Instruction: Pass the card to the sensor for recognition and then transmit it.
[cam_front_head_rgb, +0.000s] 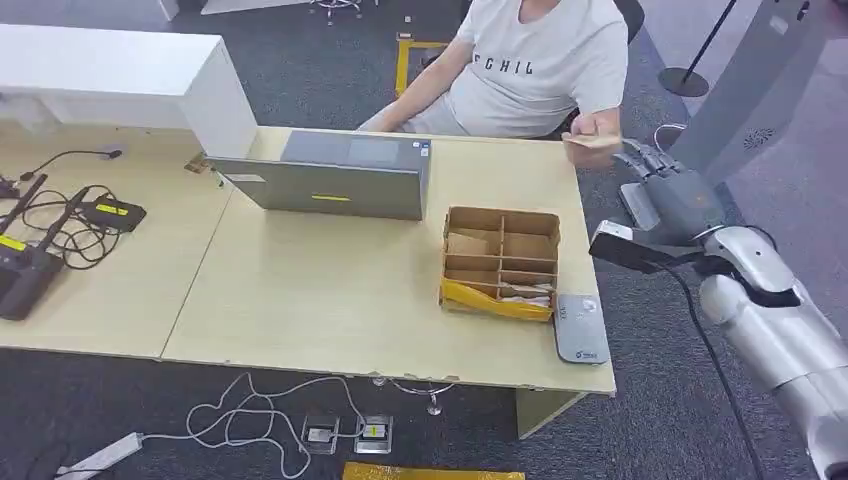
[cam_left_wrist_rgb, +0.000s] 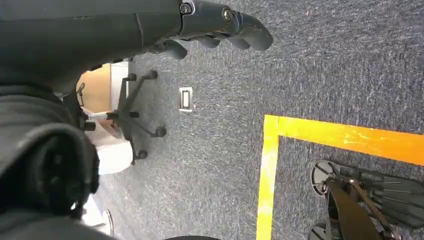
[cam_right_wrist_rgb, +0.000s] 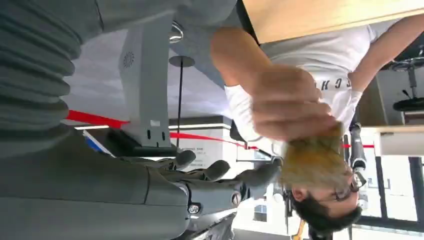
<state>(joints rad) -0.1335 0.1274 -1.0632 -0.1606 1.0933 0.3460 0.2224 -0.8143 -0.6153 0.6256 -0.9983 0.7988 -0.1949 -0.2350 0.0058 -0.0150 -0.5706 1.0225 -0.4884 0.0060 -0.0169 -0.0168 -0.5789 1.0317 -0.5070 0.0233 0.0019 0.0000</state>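
The card (cam_front_head_rgb: 592, 142) is held in a person's hand (cam_front_head_rgb: 590, 132) beyond the bench (cam_front_head_rgb: 330, 290) corner, just beside the right hand (cam_front_head_rgb: 668, 182), whose fingers are spread and hold nothing. The left hand (cam_left_wrist_rgb: 220, 25), fingers spread and holding nothing, hangs over carpet (cam_left_wrist_rgb: 310, 75).

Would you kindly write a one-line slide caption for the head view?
Beyond the desk, a seated person's hand holds a card just ahead of the robot's raised right hand.

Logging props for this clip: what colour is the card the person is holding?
Tan, brownish-yellow card, clearest in the head view beside the right robot hand.
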